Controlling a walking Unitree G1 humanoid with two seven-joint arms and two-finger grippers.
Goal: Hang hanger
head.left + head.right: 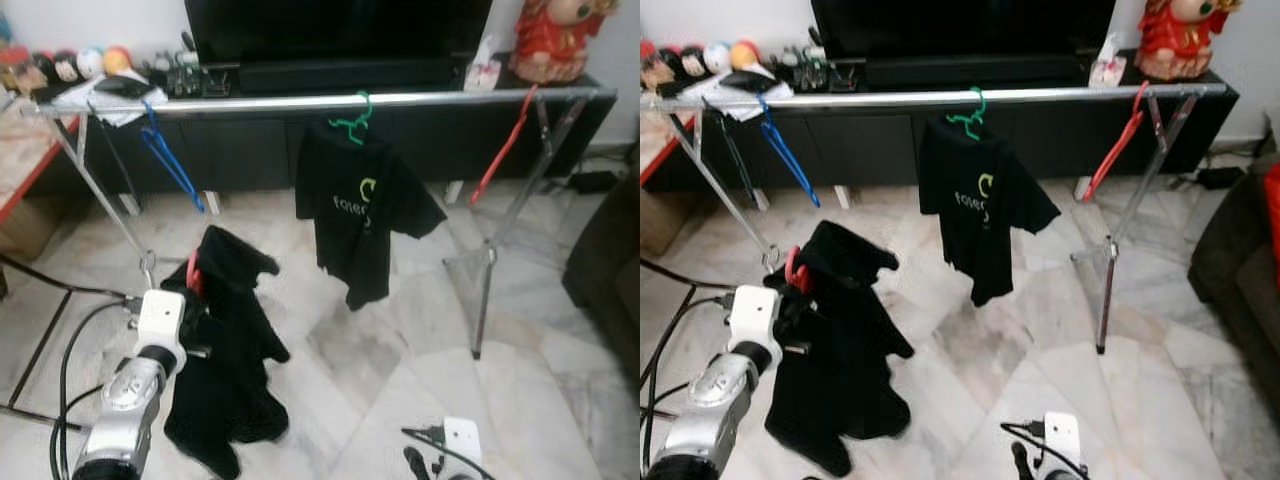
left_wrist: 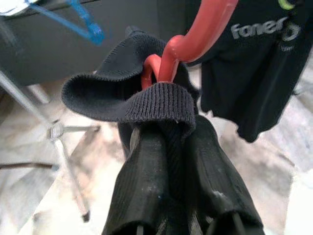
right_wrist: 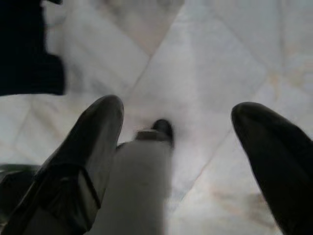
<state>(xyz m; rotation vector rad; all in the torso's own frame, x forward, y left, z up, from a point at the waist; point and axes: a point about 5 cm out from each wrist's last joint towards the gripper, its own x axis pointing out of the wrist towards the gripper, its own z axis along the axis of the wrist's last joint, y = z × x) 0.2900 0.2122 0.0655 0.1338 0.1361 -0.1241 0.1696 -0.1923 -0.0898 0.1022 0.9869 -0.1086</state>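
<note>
the left pincer [image 2: 168,132] is clamped tight on the ribbed collar of a black cotton garment [image 1: 225,350], and a red plastic hanger [image 2: 195,39] pokes its hook up out of that collar. from the head view the load hangs low at about eight o'clock, well below the long chrome clothes rail [image 1: 330,101] that runs across the top of the scene.

on that rail there is a blue plastic hanger [image 1: 170,165] at eleven o'clock, a green hanger carrying a black printed t-shirt [image 1: 362,215] at twelve, and another bare red hanger [image 1: 505,145] at two. the open stretch between blue and green looks like the best landing spot.

to do this well, i'd say: lift high so the red hook clears the rail, keep the hook's opening facing the bar, then lower until it seats. the risk is the garment slipping off the hanger, since the grip seems to be on cloth.

the right pincer [image 3: 178,147] hangs idle, fingers spread wide over the pale marble floor [image 1: 560,400].
</note>
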